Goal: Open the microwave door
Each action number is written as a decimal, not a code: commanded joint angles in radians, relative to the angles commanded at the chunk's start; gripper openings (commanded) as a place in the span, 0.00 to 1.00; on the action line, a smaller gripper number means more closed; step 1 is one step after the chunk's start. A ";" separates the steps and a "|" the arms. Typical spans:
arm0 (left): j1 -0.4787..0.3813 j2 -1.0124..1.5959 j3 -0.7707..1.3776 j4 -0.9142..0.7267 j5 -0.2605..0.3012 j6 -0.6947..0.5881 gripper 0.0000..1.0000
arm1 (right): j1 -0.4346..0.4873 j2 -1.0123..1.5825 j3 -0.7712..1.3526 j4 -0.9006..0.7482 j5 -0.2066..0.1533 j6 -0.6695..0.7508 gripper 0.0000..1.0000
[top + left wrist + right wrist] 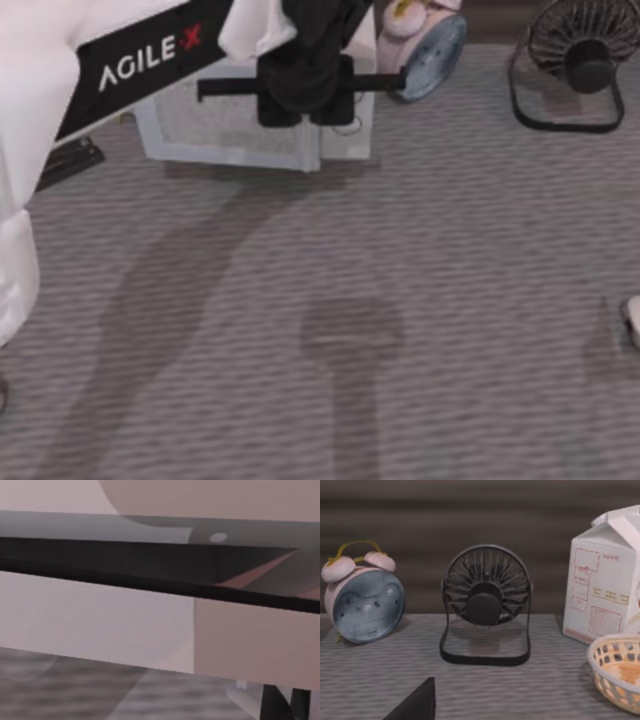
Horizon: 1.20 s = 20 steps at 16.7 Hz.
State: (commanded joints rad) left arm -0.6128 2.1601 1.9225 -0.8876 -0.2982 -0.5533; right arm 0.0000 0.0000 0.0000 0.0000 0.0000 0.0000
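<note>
The white microwave stands at the table's back, left of centre, and my left arm hides most of it. Its door, a white panel with a grey mesh window, faces the front. My left gripper hangs over the door's right edge, next to the knob panel, its fingers close together on that edge. In the left wrist view, pale microwave panels fill the frame, crossed by a dark band. I cannot tell whether the door is ajar. My right arm stays parked at the right edge.
A pink alarm clock lies just right of the microwave. A black desk fan stands at the back right. Near the fan, the right wrist view shows a milk carton and a wicker basket. A small black object lies at the left.
</note>
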 joint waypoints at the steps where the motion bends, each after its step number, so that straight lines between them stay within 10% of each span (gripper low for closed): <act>1: 0.000 0.000 0.000 0.000 0.000 0.000 0.00 | 0.000 0.000 0.000 0.000 0.000 0.000 1.00; 20: 0.007 -0.097 -0.153 0.082 0.045 0.097 0.00 | 0.000 0.000 0.000 0.000 0.000 0.000 1.00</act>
State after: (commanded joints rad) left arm -0.6063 2.0629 1.7700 -0.8058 -0.2531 -0.4563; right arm 0.0000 0.0000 0.0000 0.0000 0.0000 0.0000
